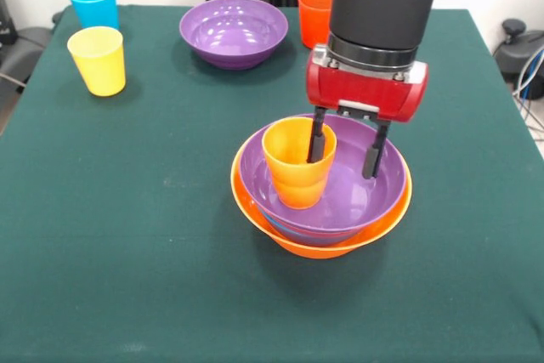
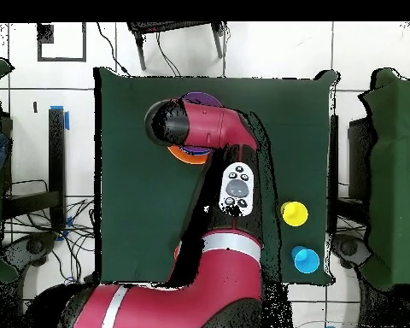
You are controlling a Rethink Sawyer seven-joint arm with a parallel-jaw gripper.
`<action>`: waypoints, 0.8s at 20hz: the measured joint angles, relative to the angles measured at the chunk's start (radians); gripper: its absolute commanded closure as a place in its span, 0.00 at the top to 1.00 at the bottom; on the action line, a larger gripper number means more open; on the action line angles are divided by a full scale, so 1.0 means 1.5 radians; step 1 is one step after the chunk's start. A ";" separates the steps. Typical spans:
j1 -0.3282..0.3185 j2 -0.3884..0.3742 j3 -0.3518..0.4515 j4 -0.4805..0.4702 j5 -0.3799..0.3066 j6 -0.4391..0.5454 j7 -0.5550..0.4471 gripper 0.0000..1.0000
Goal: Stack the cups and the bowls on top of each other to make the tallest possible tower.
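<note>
The tower stands at the table's middle: a large orange bowl (image 1: 340,244) holds a wide purple bowl (image 1: 357,197), with a sliver of blue rim between them. An orange cup (image 1: 296,172) stands upright in the purple bowl's left half. My gripper (image 1: 342,167) is open and reaches down into the bowl. Its left finger (image 1: 316,138) is inside the cup and its right finger (image 1: 374,150) is outside it, over the bowl's floor. In the overhead view my arm hides most of the tower; only orange, blue and purple rims show. The green bowl is out of view.
A second purple bowl (image 1: 233,31) sits at the table's far side with a red-orange cup (image 1: 314,14) to its right. A light blue cup (image 1: 93,3) and a yellow cup (image 1: 98,59) stand at the far left; they also show in the overhead view, yellow cup (image 2: 294,213) and light blue cup (image 2: 306,259).
</note>
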 measured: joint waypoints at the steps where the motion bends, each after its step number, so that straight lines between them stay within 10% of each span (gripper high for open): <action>1: 0.002 0.000 -0.001 0.000 0.000 0.000 0.000 1.00; 16: 0.013 0.000 -0.002 0.000 0.000 0.000 0.000 1.00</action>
